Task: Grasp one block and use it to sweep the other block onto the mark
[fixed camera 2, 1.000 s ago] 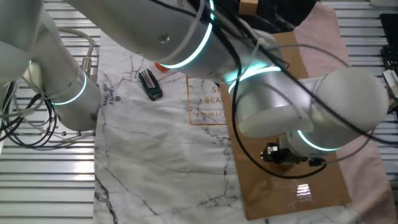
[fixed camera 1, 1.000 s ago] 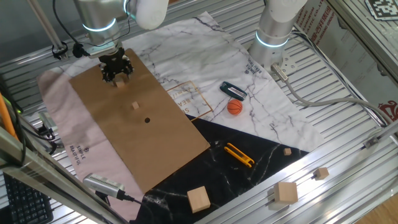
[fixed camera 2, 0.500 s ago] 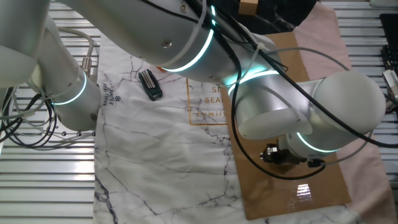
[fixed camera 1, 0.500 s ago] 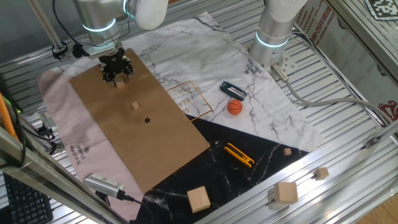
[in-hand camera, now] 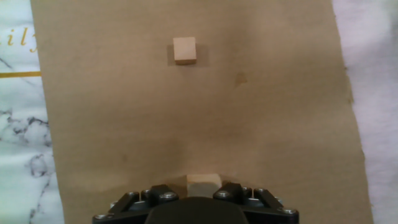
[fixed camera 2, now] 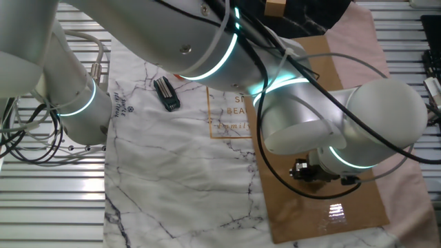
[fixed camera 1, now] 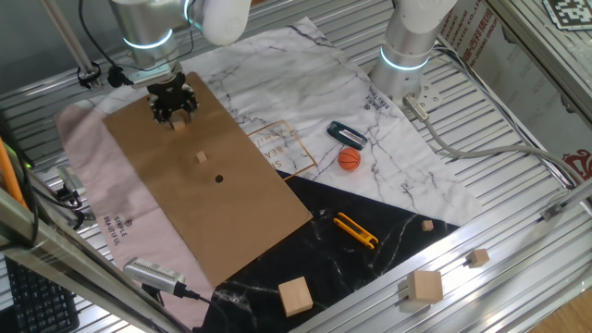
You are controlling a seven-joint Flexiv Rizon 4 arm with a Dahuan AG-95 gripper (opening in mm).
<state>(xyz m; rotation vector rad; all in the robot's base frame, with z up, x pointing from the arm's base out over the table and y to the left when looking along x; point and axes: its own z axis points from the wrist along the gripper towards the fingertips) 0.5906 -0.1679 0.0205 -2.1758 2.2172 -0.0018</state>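
- Nearest in the hand view: black two-finger tool open around one tiny tan wooden cube, low over the brown cardboard sheet.
- Nothing shifted over the last second; grasp not yet closed, sweep not yet begun.
- Further ahead: twin tan cube loose on the cardboard.
- Beyond it: small round black mark, just past the twin.

Matt brown cardboard with a faintly fibrous face carries two pale, smooth bare-wood cubes, one block and the other block, while beside the cardboard lies creased marble-print cloth over ribbed, dull-shining metal table slats.
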